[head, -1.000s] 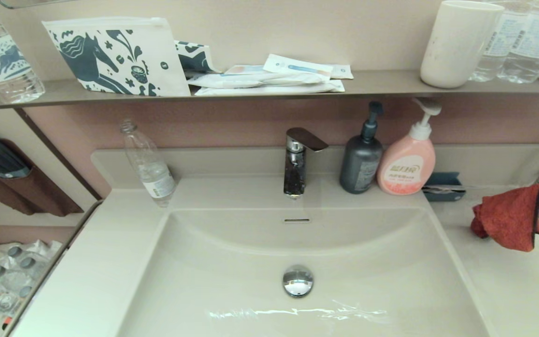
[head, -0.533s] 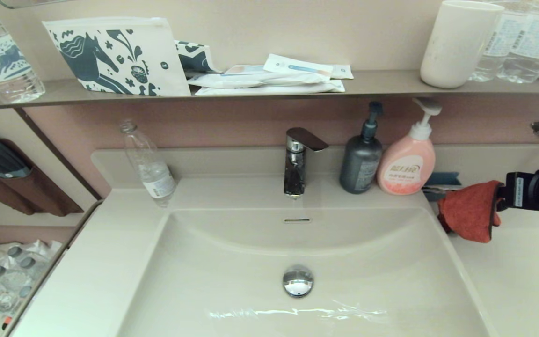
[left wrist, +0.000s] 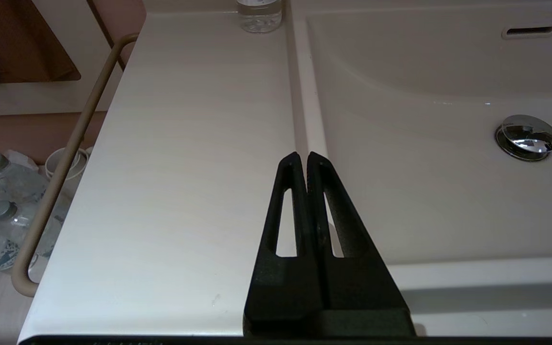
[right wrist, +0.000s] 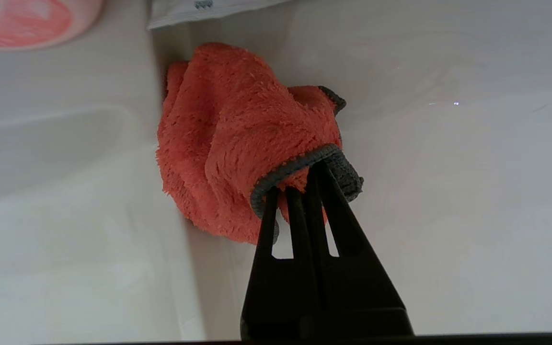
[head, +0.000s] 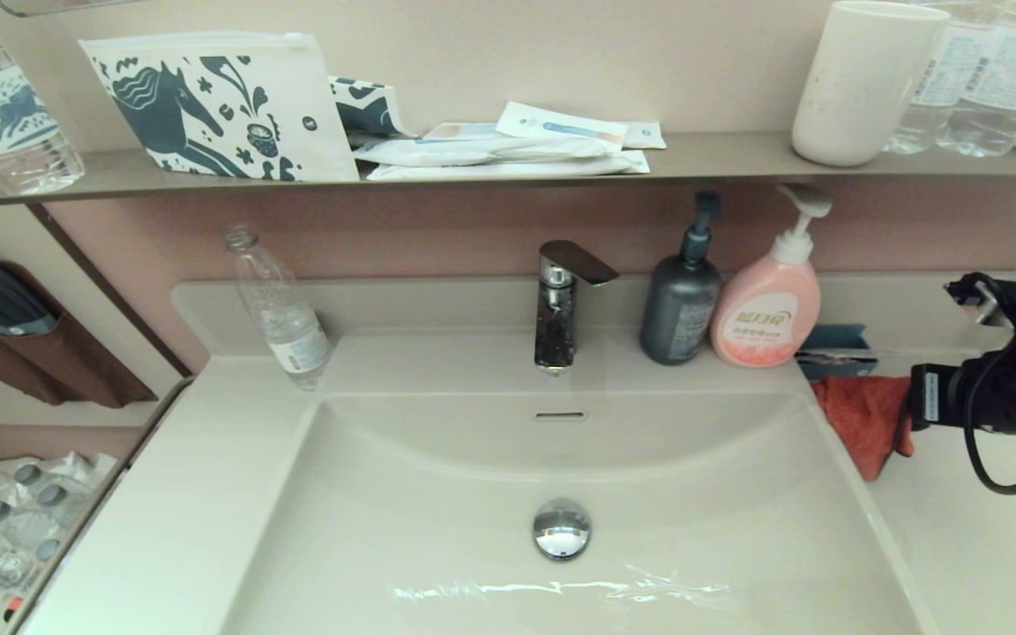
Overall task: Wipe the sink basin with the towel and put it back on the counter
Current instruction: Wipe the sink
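towel (right wrist: 228, 143) orange-red, grey edge | sink basin (head: 437, 529) off-white | pincer (right wrist: 304, 184) black

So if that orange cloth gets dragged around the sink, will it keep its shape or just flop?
Probably flop: the towel hangs bunched and folded from the right gripper, shut on its grey edge. It looks fluffy, so likely light. On the glossy sink basin it should slide easily, though the pile may crumple.

Black arm (head: 1002, 401) w/ looped cable; black tapered slotted fingers (left wrist: 285, 206).
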